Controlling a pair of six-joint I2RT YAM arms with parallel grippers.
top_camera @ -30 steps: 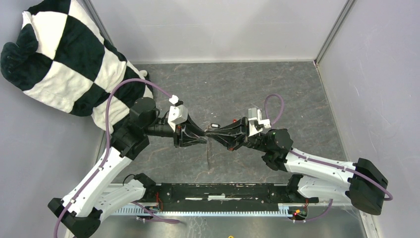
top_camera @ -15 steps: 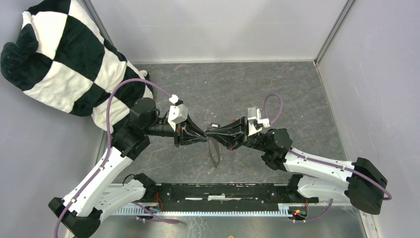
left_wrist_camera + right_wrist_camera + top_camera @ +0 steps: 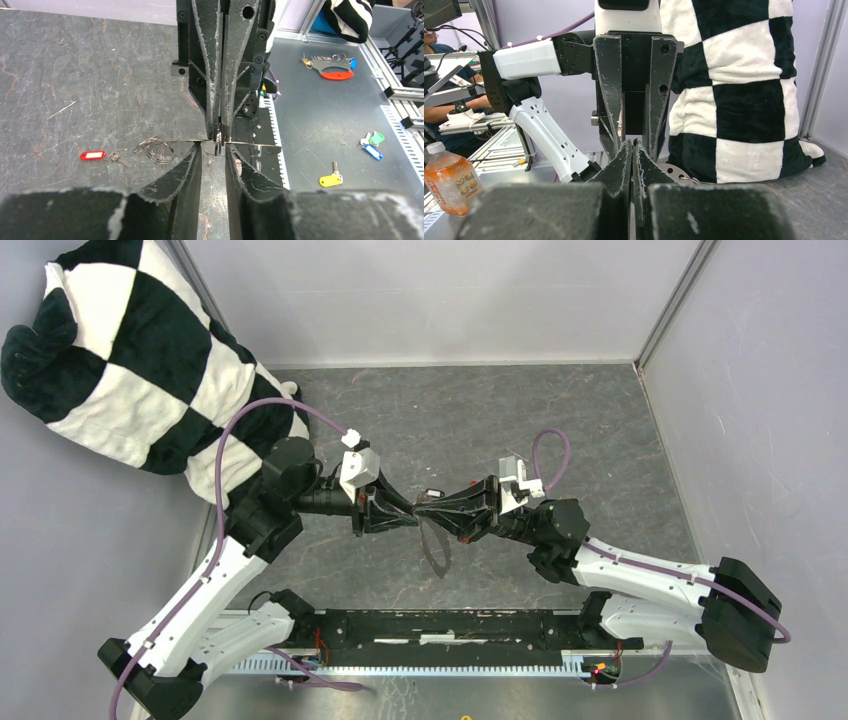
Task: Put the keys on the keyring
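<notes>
My two grippers meet tip to tip over the middle of the table. The right gripper [image 3: 424, 511] is shut on the keyring [image 3: 436, 548], a flat metal loop that hangs from its tips toward the near edge. In the left wrist view the keyring [image 3: 255, 144] is a thin line lying across both pairs of fingertips. The left gripper [image 3: 213, 149] stands narrowly open, its jaws either side of the right gripper's [image 3: 218, 136] pinched tips. One of the keys [image 3: 118, 159], with a red tag [image 3: 93, 155], lies on the table beside a tangle of wire loops [image 3: 155, 150].
A black-and-white checked plush [image 3: 130, 360] fills the back left corner. Enclosure walls [image 3: 740, 390] close in the back and right. On the silver bench by the arm bases lie yellow [image 3: 327, 180], blue [image 3: 372, 151] and red [image 3: 336, 75] tags. A drink bottle [image 3: 446, 175] stands beyond.
The left gripper's jaws have narrowed around the right gripper's tips. The keyring has turned from a thin edge-on line into a visible loop hanging below the tips.
</notes>
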